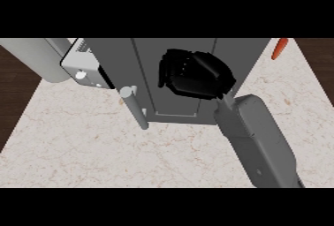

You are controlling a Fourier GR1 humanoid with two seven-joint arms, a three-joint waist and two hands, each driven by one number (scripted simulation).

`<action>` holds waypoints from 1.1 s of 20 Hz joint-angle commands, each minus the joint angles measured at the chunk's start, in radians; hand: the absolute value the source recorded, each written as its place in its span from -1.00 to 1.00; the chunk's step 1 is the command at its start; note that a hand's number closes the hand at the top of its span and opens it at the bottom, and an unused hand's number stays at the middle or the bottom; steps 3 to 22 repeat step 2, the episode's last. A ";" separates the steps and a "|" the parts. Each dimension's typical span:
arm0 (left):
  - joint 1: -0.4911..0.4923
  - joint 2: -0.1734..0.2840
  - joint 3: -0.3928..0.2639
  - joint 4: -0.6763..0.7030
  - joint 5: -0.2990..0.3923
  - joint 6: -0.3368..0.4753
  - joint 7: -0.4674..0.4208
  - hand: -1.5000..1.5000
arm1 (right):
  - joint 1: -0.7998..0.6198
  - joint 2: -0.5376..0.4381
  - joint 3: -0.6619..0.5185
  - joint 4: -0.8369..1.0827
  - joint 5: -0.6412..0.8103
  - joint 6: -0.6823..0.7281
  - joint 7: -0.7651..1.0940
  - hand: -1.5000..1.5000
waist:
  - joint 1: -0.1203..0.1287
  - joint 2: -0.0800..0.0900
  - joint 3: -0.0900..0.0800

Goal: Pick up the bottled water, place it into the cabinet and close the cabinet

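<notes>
Up near the table's (98, 145) far edge, the right hand (195, 75) rests against the cabinet (176, 103) door, fingers curled, holding nothing.

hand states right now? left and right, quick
Left robot hand: not in view.
Right robot hand: over the grey cabinet, fingers curled; whether it holds anything cannot be told.
</notes>
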 commanded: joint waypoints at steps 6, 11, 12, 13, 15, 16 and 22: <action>-0.014 0.027 0.024 -0.013 0.033 0.029 0.032 -1.00 | -0.157 0.037 -0.057 0.178 0.013 -0.065 -0.025 1.00 | 0.035 0.042 -0.024; -0.014 0.027 0.024 -0.013 0.033 0.029 0.032 -1.00 | -0.157 0.037 -0.057 0.178 0.013 -0.065 -0.025 1.00 | 0.035 0.042 -0.024; -0.014 0.027 0.024 -0.013 0.033 0.029 0.032 -1.00 | -0.157 0.037 -0.057 0.178 0.013 -0.065 -0.025 1.00 | 0.035 0.042 -0.024; -0.014 0.027 0.024 -0.013 0.033 0.029 0.032 -1.00 | -0.157 0.037 -0.057 0.178 0.013 -0.065 -0.025 1.00 | 0.035 0.042 -0.024; -0.014 0.027 0.024 -0.013 0.033 0.029 0.032 -1.00 | -0.157 0.037 -0.057 0.178 0.013 -0.065 -0.025 1.00 | 0.035 0.042 -0.024; -0.014 0.027 0.024 -0.013 0.033 0.029 0.032 -1.00 | -0.157 0.037 -0.057 0.178 0.013 -0.065 -0.025 1.00 | 0.035 0.042 -0.024; -0.014 0.027 0.024 -0.013 0.033 0.029 0.032 -1.00 | -0.157 0.037 -0.057 0.178 0.013 -0.065 -0.025 1.00 | 0.035 0.042 -0.024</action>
